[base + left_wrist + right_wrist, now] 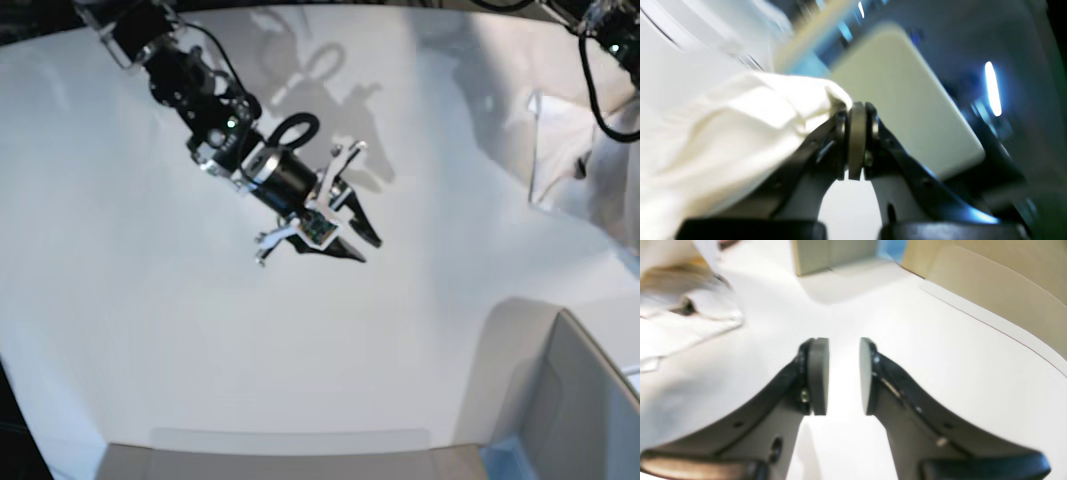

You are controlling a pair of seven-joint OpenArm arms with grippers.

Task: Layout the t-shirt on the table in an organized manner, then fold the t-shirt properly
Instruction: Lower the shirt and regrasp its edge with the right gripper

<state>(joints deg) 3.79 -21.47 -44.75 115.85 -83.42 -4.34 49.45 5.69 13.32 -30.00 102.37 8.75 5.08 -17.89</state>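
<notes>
The white t-shirt (723, 133) hangs bunched from my left gripper (857, 110), whose pads are pressed together on a fold of the cloth at their tips. In the base view the t-shirt (565, 160) is lifted at the far right, draping down onto the table (150, 300). My right gripper (843, 343) is open above the bare table (940, 356) with nothing between its pads. A crumpled part of the t-shirt (683, 316) lies off to its upper left. In the base view the right gripper (362, 243) hovers over the middle of the table, well apart from the shirt.
A grey box-like corner piece (570, 400) stands at the near right, and it shows as the grey box (833, 255) ahead of the right gripper. The table's curved edge (990, 326) runs along the right. A blurred pale slab (907, 100) shows behind the left gripper.
</notes>
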